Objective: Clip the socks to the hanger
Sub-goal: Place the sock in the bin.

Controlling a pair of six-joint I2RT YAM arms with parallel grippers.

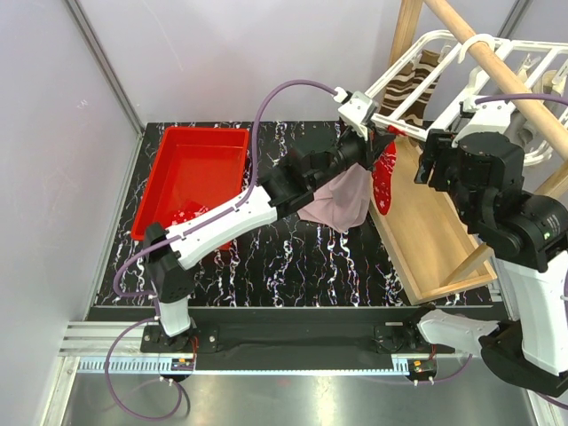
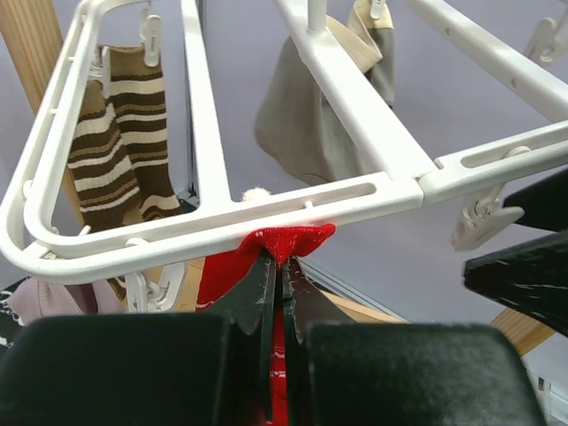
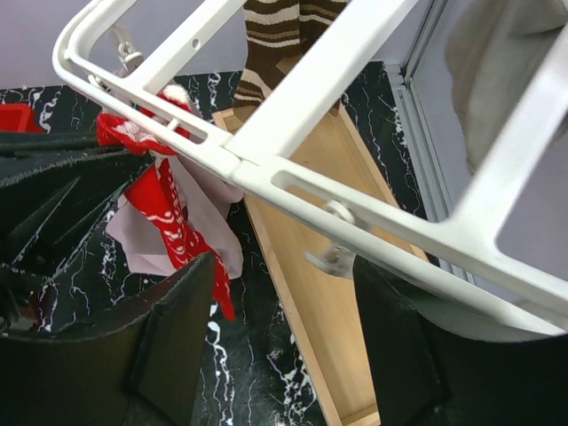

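Observation:
The white hanger point(image 1: 424, 55) hangs from the wooden pole. My left gripper point(image 2: 282, 266) is shut on the top edge of the red sock point(image 2: 288, 240) and holds it against the underside of the hanger's front bar point(image 2: 266, 213). The red sock point(image 1: 383, 177) hangs down beside a mauve sock point(image 1: 337, 202). A striped sock point(image 2: 124, 151) and a beige-grey sock point(image 2: 306, 124) hang clipped on the hanger. My right gripper point(image 3: 284, 342) is open just below the frame, with a white clip point(image 3: 333, 256) above its gap, near its right finger.
A red tub point(image 1: 191, 173) stands at the back left. The wooden pole point(image 1: 497, 71) and the wooden base board point(image 1: 435, 235) stand on the right, the pole above the hanger and the board under it. My right gripper's fingers point(image 2: 524, 266) are close to another clip point(image 2: 484, 222).

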